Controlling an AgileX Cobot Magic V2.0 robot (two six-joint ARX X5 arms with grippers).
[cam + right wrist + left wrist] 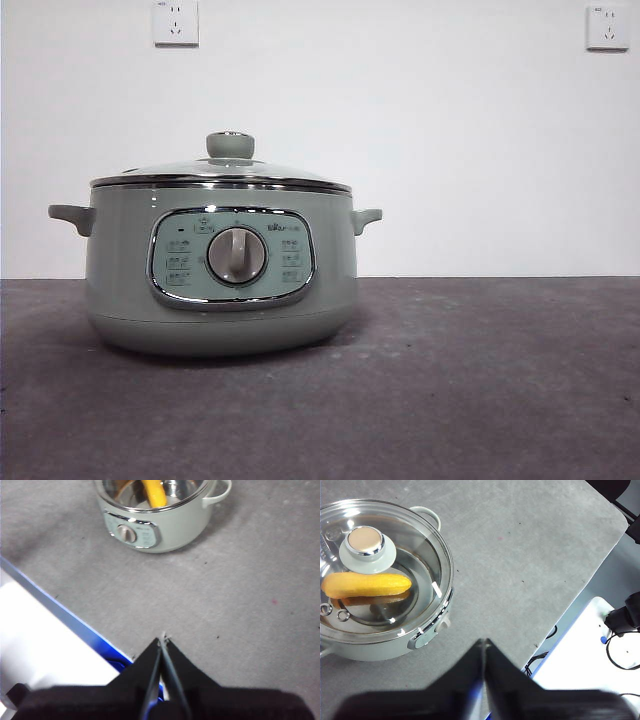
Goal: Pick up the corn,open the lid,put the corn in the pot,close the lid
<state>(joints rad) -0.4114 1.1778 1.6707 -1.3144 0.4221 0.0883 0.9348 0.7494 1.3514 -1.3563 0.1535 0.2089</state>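
- I see the corn (366, 584) lying inside the pot (220, 275), under the closed lid (380, 570).
- My left gripper (484, 642) is clenched, empty, near the pot.
- My right gripper (162, 640) is also clenched and empty, farther from the pot.

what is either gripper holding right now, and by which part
Nothing. The left gripper and right gripper are both shut on nothing, away from the pot; the corn lies inside under the lid.

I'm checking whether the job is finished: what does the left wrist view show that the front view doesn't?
Only the left wrist view shows the corn lying inside, under the glass, plus the shut left tool away from the pot. Only the front view shows two wall sockets. Both show the pot with the lid on, on the grey table.
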